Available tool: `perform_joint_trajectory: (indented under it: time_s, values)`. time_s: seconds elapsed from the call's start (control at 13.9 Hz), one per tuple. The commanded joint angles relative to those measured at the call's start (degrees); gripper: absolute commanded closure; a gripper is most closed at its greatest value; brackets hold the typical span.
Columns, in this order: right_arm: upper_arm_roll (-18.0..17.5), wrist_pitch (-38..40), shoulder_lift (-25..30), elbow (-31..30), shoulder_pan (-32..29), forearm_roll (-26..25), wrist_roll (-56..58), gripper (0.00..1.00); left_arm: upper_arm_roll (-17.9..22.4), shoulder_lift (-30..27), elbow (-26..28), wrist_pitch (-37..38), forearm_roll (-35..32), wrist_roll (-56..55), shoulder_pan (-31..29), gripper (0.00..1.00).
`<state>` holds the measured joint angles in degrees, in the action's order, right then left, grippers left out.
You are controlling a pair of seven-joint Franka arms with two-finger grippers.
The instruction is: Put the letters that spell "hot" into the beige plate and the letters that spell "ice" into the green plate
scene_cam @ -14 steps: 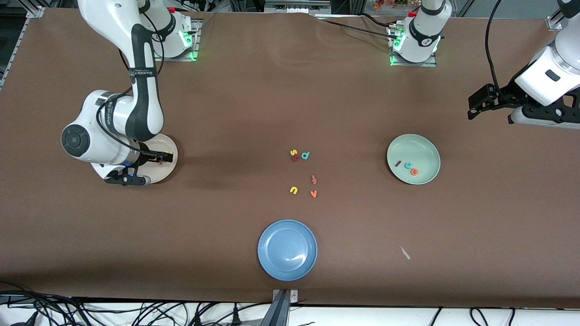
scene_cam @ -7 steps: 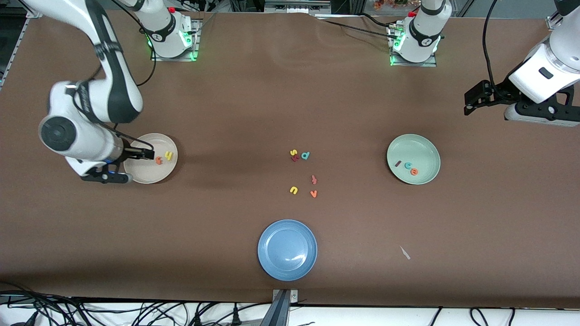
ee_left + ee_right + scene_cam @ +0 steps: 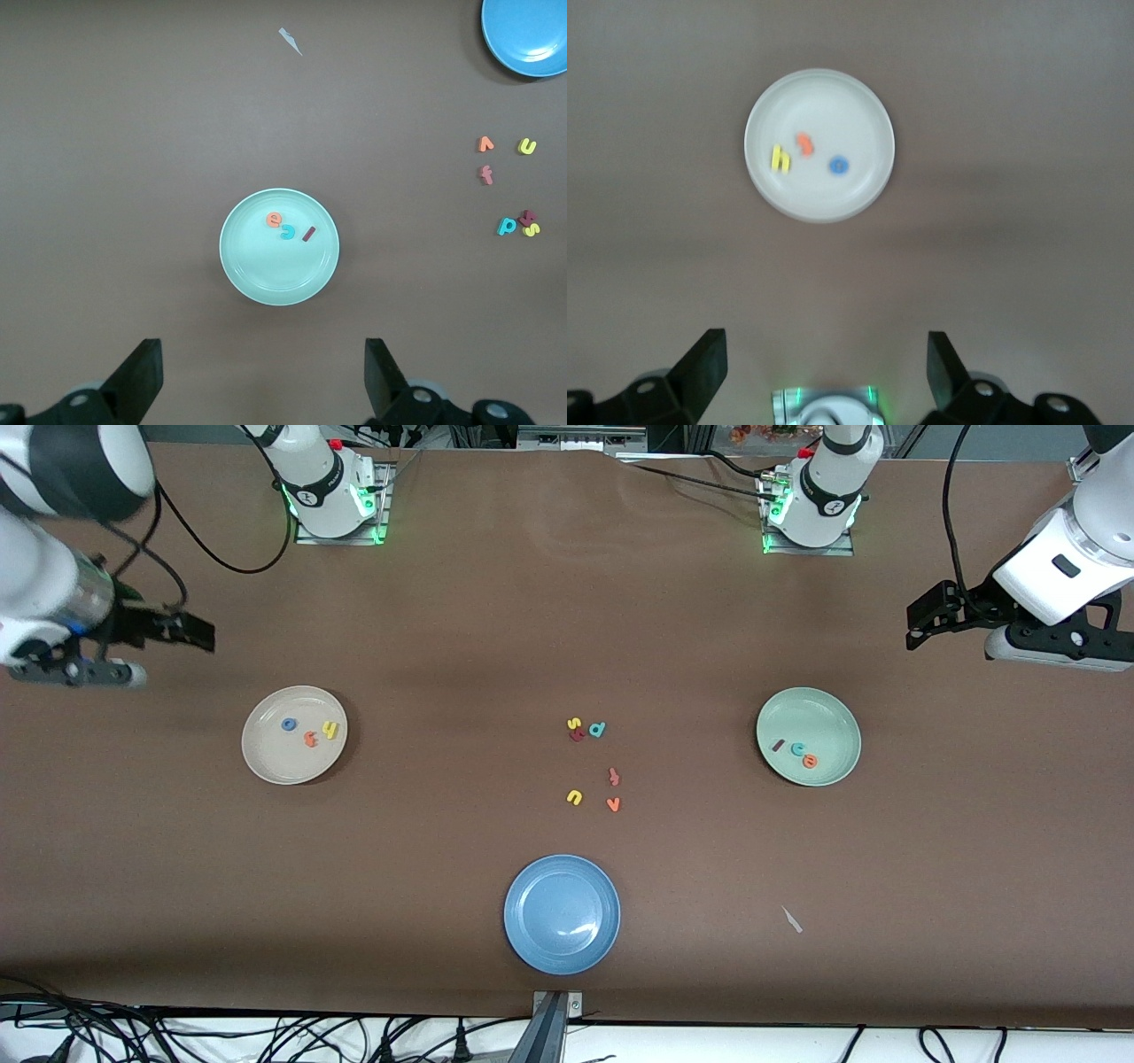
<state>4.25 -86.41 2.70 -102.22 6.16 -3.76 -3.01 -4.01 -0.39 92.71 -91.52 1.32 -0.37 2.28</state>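
Viewing from the front: I see both arms raised off the surface point(image 3: 461, 629), each at its own end
Left gripper point(image 3: 921, 624): fingers apart, empty, over bare surface near the green plate point(image 3: 833, 766); in the left wrist view point(image 3: 257, 381) its fingers frame that plate point(image 3: 257, 274)
Right gripper point(image 3: 199, 633): fingers apart, empty, over bare surface near the beige plate point(image 3: 266, 766); in the right wrist view point(image 3: 824, 372) the plate point(image 3: 859, 190) lies ahead of it
Beige plate contents: blue o point(image 3: 289, 724), orange t point(image 3: 310, 738), yellow h point(image 3: 330, 730), side by side
Green plate contents: dark red i point(image 3: 778, 746), teal c point(image 3: 797, 749), orange e point(image 3: 809, 760), in a row
Loose letters: I count yellow s point(image 3: 574, 724), teal d point(image 3: 597, 730), yellow u point(image 3: 574, 797), orange v point(image 3: 612, 804) and two red letters at mid-surface
Blue plate point(image 3: 562, 913): nearest the front camera
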Motion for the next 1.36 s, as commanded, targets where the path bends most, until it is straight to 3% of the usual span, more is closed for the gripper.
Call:
perform_joint_trajectory:
  time_s: [0.0,0.22,0.36,1.29]
  values:
    - [-0.74,6.51,0.98,3.96,-0.98,-0.11,1.34,0.00,0.14,-0.58,-0.42,0.91,1.05,0.28,0.18,0.00]
    - [3.11,4.06,0.29,2.72,0.59,2.87,2.22,0.00,0.05,-0.58,-0.42,0.91,1.05,0.28,0.18,0.00]
    - [6.80,4.93,-2.52,6.13,4.55,2.87,2.31,0.00,0.05,-0.58,-0.34,1.00,1.05,0.28,0.18,0.00]
    - [7.09,5.02,-4.02,6.94,5.09,2.44,2.48,0.00,0.14,-0.31,-0.42,1.52,-1.14,-0.07,0.09,0.00]
